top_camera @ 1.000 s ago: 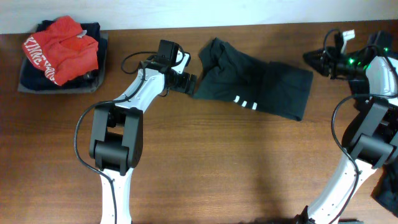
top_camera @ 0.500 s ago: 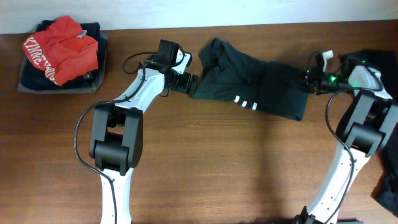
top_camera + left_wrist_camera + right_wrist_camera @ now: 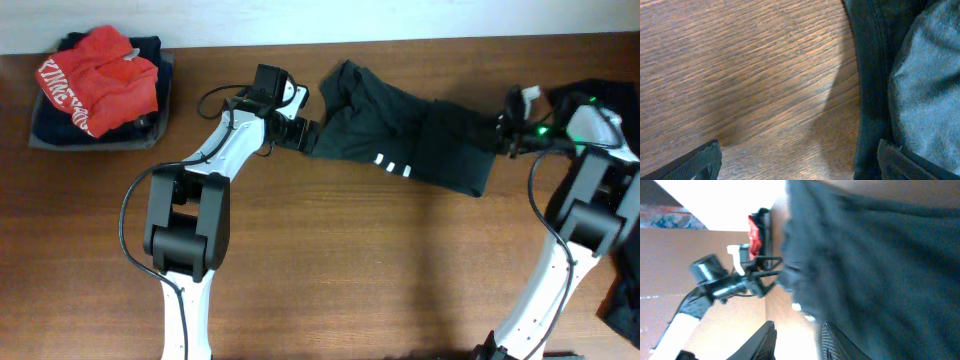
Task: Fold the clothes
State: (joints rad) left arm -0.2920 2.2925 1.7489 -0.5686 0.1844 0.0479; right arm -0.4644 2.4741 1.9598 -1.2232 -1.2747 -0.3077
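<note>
Left gripper (image 3: 306, 134) is sitting low over the table (image 3: 330, 270) at the left edge of the black garment (image 3: 410, 135). Its fingers (image 3: 702, 161) are standing wide apart, holding nothing. In the left wrist view the garment's seamed edge is running down just inside the right-hand finger, with bare wood filling the gap to the other one. Right gripper (image 3: 503, 133) is pressing in at the garment's opposite, right edge. Its wrist view is blurred: two dark fingers (image 3: 766, 339) are showing with a narrow gap between them and fabric is filling about the right half of the frame, so I cannot tell whether they are gripping the cloth. The garment is lying stretched between the two grippers near the table's far edge, bunched and rumpled at the left end, flatter toward the right, with three short white stripes (image 3: 395, 165) showing along its near edge. Well apart, in the far left corner, a red garment (image 3: 98, 65) is resting on a dark blue garment (image 3: 150, 45) on a grey tray (image 3: 95, 140).
</note>
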